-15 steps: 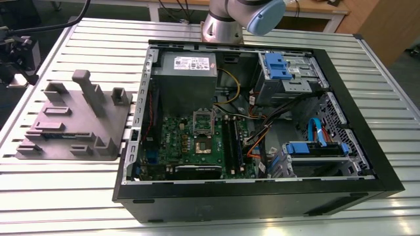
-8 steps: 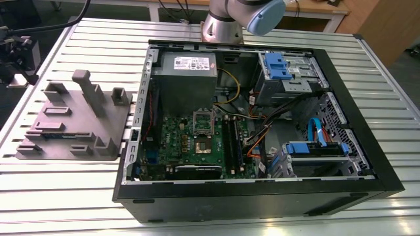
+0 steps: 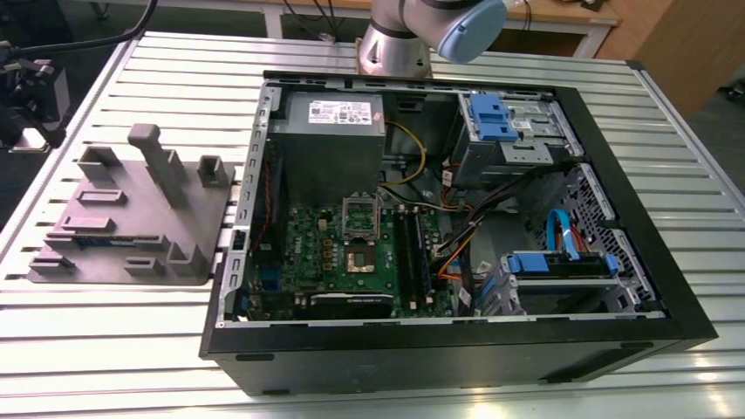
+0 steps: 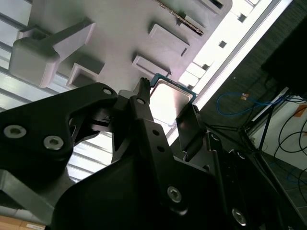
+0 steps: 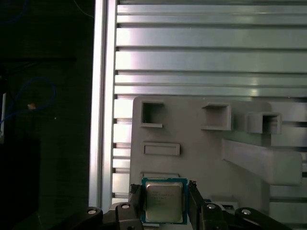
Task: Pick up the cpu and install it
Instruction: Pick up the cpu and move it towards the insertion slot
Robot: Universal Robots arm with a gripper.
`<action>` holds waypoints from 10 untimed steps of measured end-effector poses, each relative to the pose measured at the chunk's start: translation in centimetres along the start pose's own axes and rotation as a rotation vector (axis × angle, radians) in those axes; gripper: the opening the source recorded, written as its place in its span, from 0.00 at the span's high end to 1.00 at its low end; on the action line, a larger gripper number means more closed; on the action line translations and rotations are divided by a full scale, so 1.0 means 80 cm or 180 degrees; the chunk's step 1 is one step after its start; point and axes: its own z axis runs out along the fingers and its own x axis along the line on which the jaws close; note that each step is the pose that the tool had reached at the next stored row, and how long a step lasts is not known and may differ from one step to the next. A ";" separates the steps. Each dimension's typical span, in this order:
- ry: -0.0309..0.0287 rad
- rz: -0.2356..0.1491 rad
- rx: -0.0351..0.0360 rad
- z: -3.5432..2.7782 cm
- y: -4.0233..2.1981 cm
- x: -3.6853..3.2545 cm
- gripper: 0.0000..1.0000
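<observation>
**Chip clamped in the claw above the tray**

A ribbed aluminium table [image 3: 117, 349] carries an open black computer case [image 3: 466, 349] with a green circuit board [image 3: 402, 253] inside. A moulded grey plastic tray [image 3: 128, 218] lies just beside the case, at the exterior view's left. The silver and blue robot arm [image 3: 407, 35] rises from the table's far edge. In the first wrist view, the black two-fingered gripper [image 5: 164, 188] points down at the tray, its fingers pressed against opposite edges of the cpu [image 5: 164, 203], a flat silver square with a teal rim, held clear of the tray
</observation>
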 end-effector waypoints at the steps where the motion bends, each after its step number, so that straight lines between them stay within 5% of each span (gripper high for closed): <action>1: 0.0000 0.0000 0.0000 -0.0019 0.0001 0.0001 0.53; 10: 0.0000 0.0000 0.0000 -0.0171 0.0008 0.0005 0.53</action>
